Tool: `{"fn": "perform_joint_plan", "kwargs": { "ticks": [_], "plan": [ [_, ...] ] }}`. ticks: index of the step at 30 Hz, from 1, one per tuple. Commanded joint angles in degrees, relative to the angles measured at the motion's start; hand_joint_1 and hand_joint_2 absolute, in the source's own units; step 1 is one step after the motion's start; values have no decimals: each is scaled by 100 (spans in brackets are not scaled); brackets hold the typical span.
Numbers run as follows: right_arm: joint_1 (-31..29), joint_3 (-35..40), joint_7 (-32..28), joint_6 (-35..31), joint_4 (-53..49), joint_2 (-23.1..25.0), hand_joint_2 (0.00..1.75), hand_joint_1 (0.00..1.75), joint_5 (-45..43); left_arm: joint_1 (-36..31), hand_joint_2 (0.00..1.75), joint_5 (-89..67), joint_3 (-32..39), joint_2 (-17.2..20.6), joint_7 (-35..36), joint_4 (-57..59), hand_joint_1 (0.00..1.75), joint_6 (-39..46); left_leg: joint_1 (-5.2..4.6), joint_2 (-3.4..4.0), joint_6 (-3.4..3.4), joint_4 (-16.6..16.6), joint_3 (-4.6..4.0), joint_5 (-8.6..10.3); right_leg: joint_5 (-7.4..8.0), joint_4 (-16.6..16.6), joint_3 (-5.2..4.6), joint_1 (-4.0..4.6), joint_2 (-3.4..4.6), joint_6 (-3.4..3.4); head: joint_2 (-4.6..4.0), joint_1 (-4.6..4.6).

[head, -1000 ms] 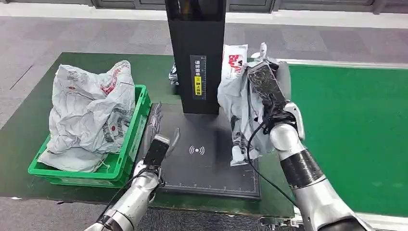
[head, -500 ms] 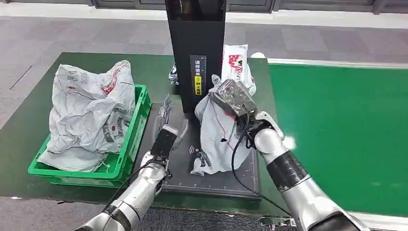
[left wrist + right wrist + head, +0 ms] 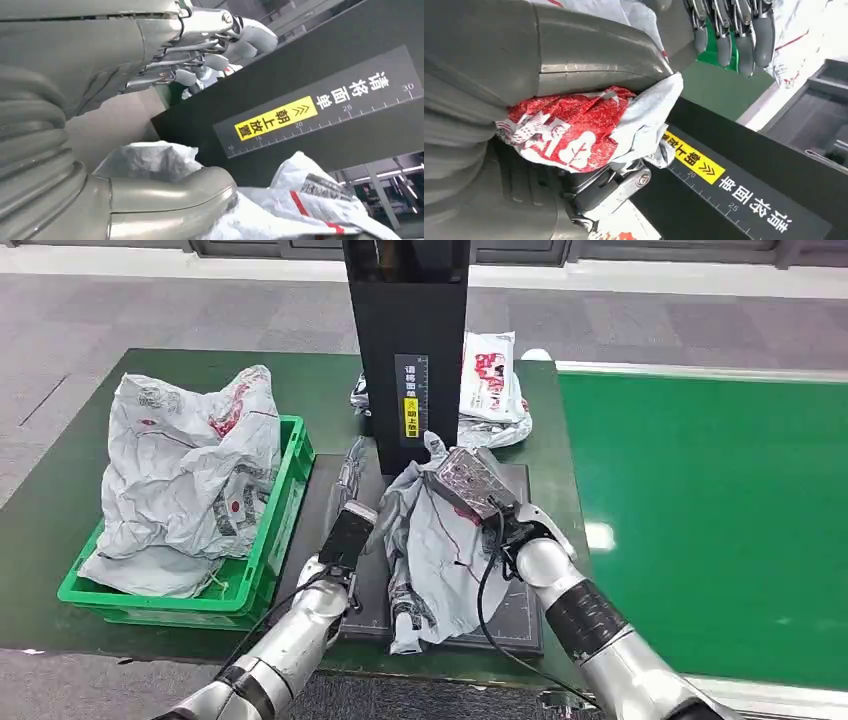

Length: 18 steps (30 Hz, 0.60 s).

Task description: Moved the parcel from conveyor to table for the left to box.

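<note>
A crumpled grey-white plastic parcel (image 3: 432, 558) with red print lies draped on the black scanner pad (image 3: 516, 612), its lower end hanging over the pad's front edge. My right hand (image 3: 466, 483) is letting go of the parcel's upper end; in the right wrist view the thumb (image 3: 599, 60) presses the red-printed plastic (image 3: 574, 131). My left hand (image 3: 350, 480) hovers at the pad's left side, right beside the parcel, holding nothing. In the left wrist view its fingers (image 3: 215, 47) are spread and its thumb (image 3: 175, 197) lies close to the white parcel (image 3: 305, 200).
A green crate (image 3: 268, 575) at the left holds a big crumpled grey bag (image 3: 190, 470). A black scanner post (image 3: 405, 350) rises behind the pad, with more parcels (image 3: 490, 380) behind it. The bright green conveyor (image 3: 710, 520) runs along the right.
My right hand has swung the parcel left and down from beside the post onto the scanner pad. My left hand has moved forward, closer to the parcel.
</note>
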Motion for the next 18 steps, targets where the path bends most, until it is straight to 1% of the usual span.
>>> {"fn": "perform_joint_plan", "kwargs": {
  "ticks": [1,2,3,4,5,6,7,9,10,12,14,15,16,17,18],
  "plan": [
    [500,-3,200,-899,-476,-255,0,0,509,-102,175,130,-168,180,-39,333,0,111,1,-13,2,-10,10,2,0,-10,13,1,-6,0,0,2],
    [599,-129,218,-1113,-633,-243,0,0,611,-104,175,139,-153,175,-53,339,0,125,4,-17,3,-17,17,4,1,-20,23,4,-6,1,0,2],
    [745,-346,222,-1543,-955,-238,0,0,822,-147,175,133,-140,146,-56,362,0,142,-1,-14,2,-9,9,1,-2,-9,12,-1,-6,1,0,2],
    [888,-548,227,-1677,-1238,-236,0,0,786,-186,175,125,-143,118,-39,384,0,144,4,-18,3,-12,12,1,-2,-15,18,3,-7,1,0,0],
    [1037,-772,218,-1845,-1514,-232,0,0,727,-233,175,116,-154,87,-17,423,0,153,1,-15,2,-3,0,0,-3,-4,5,0,-9,1,0,2],
    [1212,-1011,198,-2248,-1791,-252,0,0,865,-291,175,102,-173,39,-3,495,0,172,2,-25,4,-6,3,1,-4,-10,11,2,-14,2,0,0],
    [1343,-1185,196,-2441,-1959,-274,0,0,875,-318,175,98,-179,11,-1,536,0,206,2,-35,5,-6,2,2,-7,-8,12,1,-23,2,0,0],
    [1656,-1489,-121,-2759,-2132,-442,0,0,607,-326,175,135,-210,38,-44,544,0,197,2,-35,4,-1,-8,4,-5,-5,0,2,-29,2,0,0],
    [1848,-1617,-348,-2761,-2130,-518,0,0,267,-258,175,184,-198,100,-80,454,0,236,2,-42,6,-3,-5,5,-5,-9,6,2,-32,3,0,0],
    [2216,-1835,-692,-2905,-1929,-566,0,0,-85,5,175,369,-240,314,-62,77,0,7,5,-61,11,-25,16,10,-2,-38,38,5,-46,7,0,0],
    [2349,-1974,-831,-3014,-1614,-411,0,0,-241,157,175,388,-383,418,-16,-177,0,-165,0,-25,5,-18,15,2,-3,-24,21,1,-17,3,0,2],
    [2339,-1996,-804,-3004,-1442,-367,0,0,-307,176,175,379,-467,420,46,-256,0,-241,1,-26,7,-25,21,3,-2,-32,29,1,-15,4,0,2],
    [2321,-2012,-775,-2935,-1296,-335,0,0,-419,186,175,322,-590,429,120,-334,0,-298,-3,-13,6,-11,2,-1,-2,-13,8,-4,-6,3,0,2],
    [2285,-2013,-688,-2737,-1096,-311,0,0,-569,181,175,303,-717,422,246,-429,0,-422,0,-12,7,-15,8,-2,-1,-20,15,-2,-1,3,0,2],
    [2253,-2019,-664,-2647,-937,-281,0,0,-627,162,175,208,-852,444,412,-496,0,-484,-3,-4,5,-5,-4,-6,-2,-8,-1,-3,-2,2,0,0]
  ]
}}
